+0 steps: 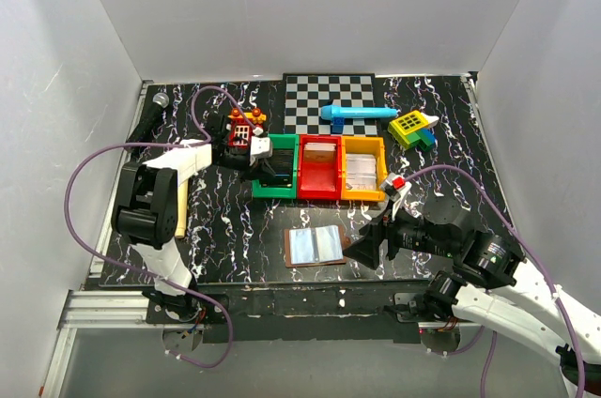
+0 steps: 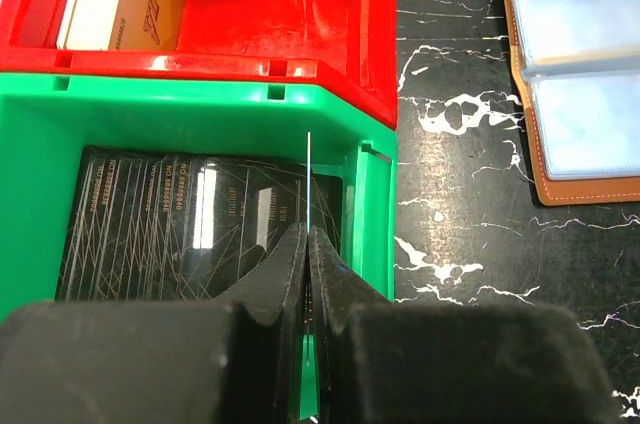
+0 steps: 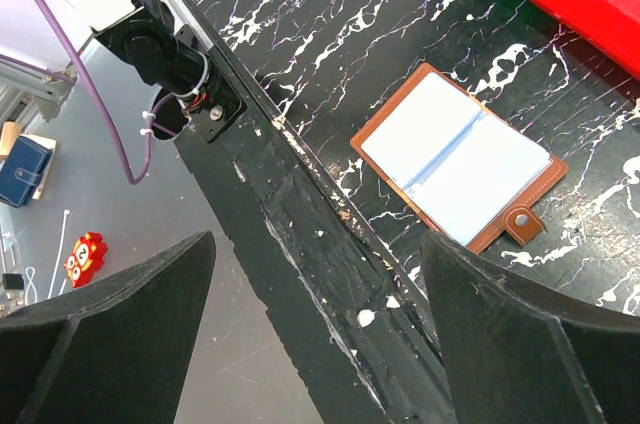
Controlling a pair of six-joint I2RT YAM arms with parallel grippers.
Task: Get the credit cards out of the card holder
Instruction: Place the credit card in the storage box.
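Observation:
The brown card holder (image 1: 315,246) lies open like a book near the table's front edge, its pale blue-grey panels (image 3: 455,159) facing up; it also shows at the right of the left wrist view (image 2: 580,84). My left gripper (image 2: 307,231) hangs over the green bin (image 2: 200,104), shut on a thin credit card (image 2: 309,174) seen edge-on. Several dark credit cards lie overlapping in that bin. My right gripper (image 3: 315,239) is open and empty, just right of the card holder (image 1: 368,250) above the table's front edge.
A red bin (image 1: 319,168) holds a tan card and a yellow bin (image 1: 363,168) holds pale cards, both beside the green bin. Behind them are a checkered mat (image 1: 329,102), a blue toy (image 1: 357,114), a yellow toy (image 1: 413,128) and a red toy (image 1: 246,128).

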